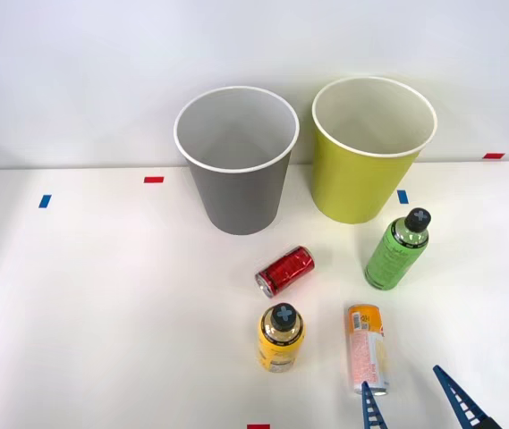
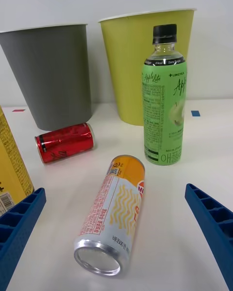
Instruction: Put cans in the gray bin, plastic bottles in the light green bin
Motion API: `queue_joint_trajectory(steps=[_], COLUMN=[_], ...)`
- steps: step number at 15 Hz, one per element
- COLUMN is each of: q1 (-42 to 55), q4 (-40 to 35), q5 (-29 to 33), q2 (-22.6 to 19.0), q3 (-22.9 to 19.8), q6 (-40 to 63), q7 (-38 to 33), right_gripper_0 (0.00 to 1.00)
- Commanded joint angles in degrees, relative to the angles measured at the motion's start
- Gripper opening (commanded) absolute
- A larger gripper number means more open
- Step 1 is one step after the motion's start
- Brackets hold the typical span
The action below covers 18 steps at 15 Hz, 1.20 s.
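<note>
Jaws spread wide, the right gripper point(image 1: 415, 404) is hovering near the orange can point(image 1: 367, 348) lying at the table's near right, a light, rigid, slippery cylinder liable to roll and best pinched across its middle.

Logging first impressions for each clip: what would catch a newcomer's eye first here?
Two big cup-shaped bins stand at the table's far edge, the gray bin left of the light green bin. In front stand a green bottle and a yellow bottle, with a red can and an orange can on their sides. The open right gripper is near the orange can's end.
</note>
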Motion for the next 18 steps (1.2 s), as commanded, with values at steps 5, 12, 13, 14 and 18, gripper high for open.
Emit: queue_joint_trajectory(steps=[5,12,13,14,18], q1=[-2.02,-4.39,-4.92,-5.36,-3.87], q4=[3.52,0.26,-0.18,-1.23,-14.85], q5=[-4.22,-7.47,-7.82,-8.17,-10.02], q2=[-0.09,-5.19,-6.24,-7.47,-10.11], q3=[0.79,1.85,1.85,1.85,1.23], q6=[-0.79,-0.70,-0.70,0.61,18.37], q7=[0.52,2.28,2.28,2.28,2.02], right_gripper_0=[1.00,1.00,1.00,1.00,1.00])
